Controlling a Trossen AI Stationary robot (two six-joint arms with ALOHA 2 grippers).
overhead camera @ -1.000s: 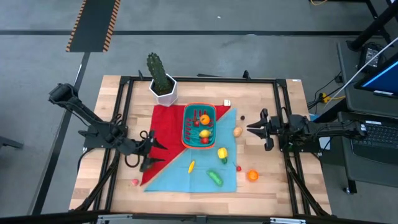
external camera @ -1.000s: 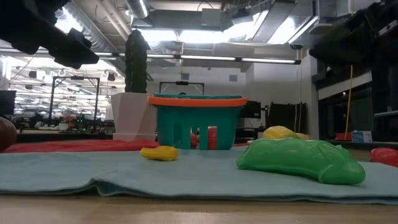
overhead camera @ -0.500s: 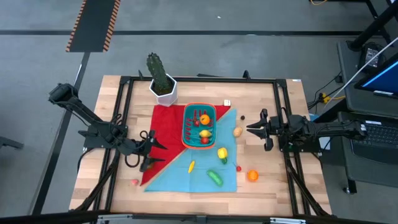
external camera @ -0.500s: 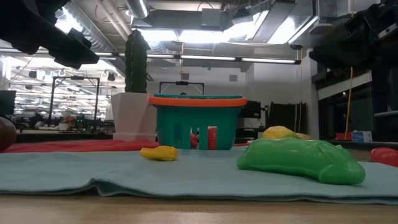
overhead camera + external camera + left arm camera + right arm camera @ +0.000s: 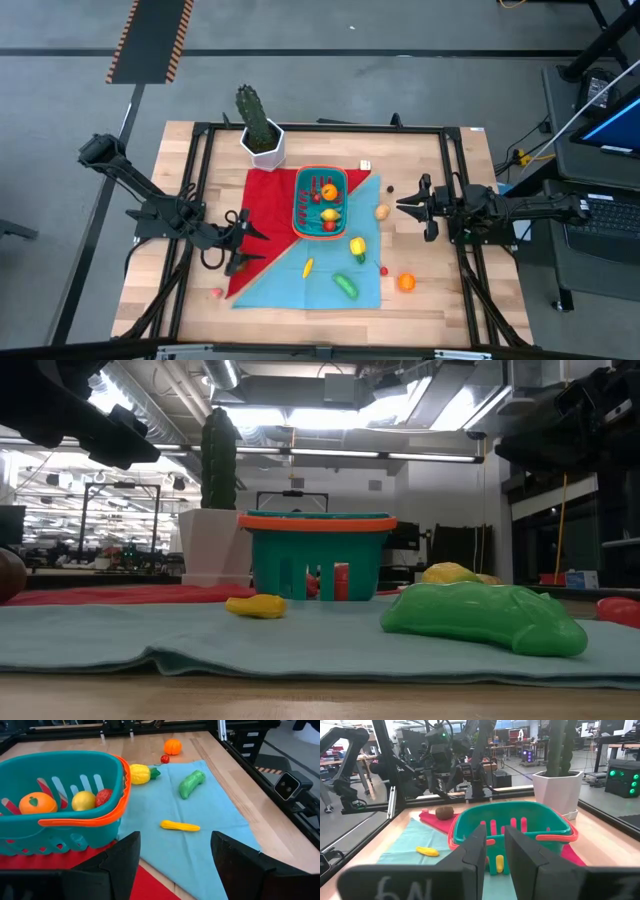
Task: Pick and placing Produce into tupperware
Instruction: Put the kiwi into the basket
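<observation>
I am looking for writing first, and the only marks I am finding are pale characters on the back of the right gripper [image 5: 493,851] in its own wrist view; they are reading something like "6N" upside down, and I cannot make them out for sure. Nothing on the basket or the toys is carrying a label that I can read.

The teal basket [image 5: 319,201] with the orange rim is sitting near the middle of the table [image 5: 450,300], half on the red cloth [image 5: 268,195] and half on the light blue cloth [image 5: 320,270]. Inside it I am seeing an orange [image 5: 37,803], a yellow lemon [image 5: 83,800] and a red piece [image 5: 103,796]; the basket wall is hiding whatever lies lower. Outside it, a yellow pepper [image 5: 357,245], a green cucumber [image 5: 346,286] and a small yellow banana [image 5: 308,267] are lying on the blue cloth. A second orange [image 5: 406,282] and a small red piece [image 5: 385,271] are lying on the bare wood, and a brown piece [image 5: 381,211] is sitting just beside the basket.

The left gripper [image 5: 243,240] is hanging over the red cloth, its fingers standing well apart and holding nothing. The right gripper is waiting near the brown piece, its fingers nearly together with only a narrow gap, empty too. In the low view both arms are showing only as dark shapes cut off at the top corners. A cactus [image 5: 252,115] in a white pot is standing behind the basket.
</observation>
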